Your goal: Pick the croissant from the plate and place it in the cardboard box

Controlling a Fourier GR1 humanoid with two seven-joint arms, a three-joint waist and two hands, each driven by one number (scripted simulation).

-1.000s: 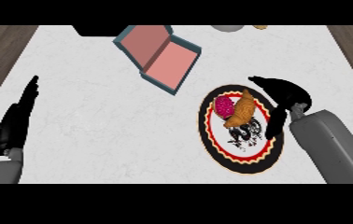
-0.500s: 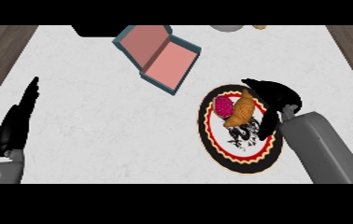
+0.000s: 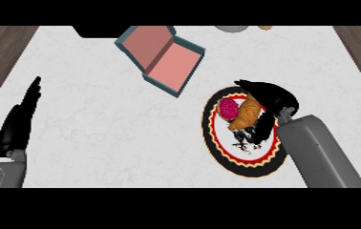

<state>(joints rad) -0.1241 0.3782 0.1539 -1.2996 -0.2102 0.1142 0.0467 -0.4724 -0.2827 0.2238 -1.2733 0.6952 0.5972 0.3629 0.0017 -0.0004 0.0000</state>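
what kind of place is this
Probably a kitchen counter: a pale marbled counter top with a wood strip at its edges, a decorated plate holding a croissant and a pink item, and an open cardboard box. The right hand curls over the croissant.

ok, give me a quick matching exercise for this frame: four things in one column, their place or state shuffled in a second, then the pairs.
Things:
1. golden-brown croissant
2. open cardboard box with pink inside
3. left robot hand
4. round magenta item

Place or state:
A. at the view's left edge, fingers straight, holding nothing
B. on the round patterned plate, with the right robot hand curled around it
C. on the plate, just left of the croissant
D. up and to the left of the plate, lid flipped open

Pairs: 1-B, 2-D, 3-A, 4-C
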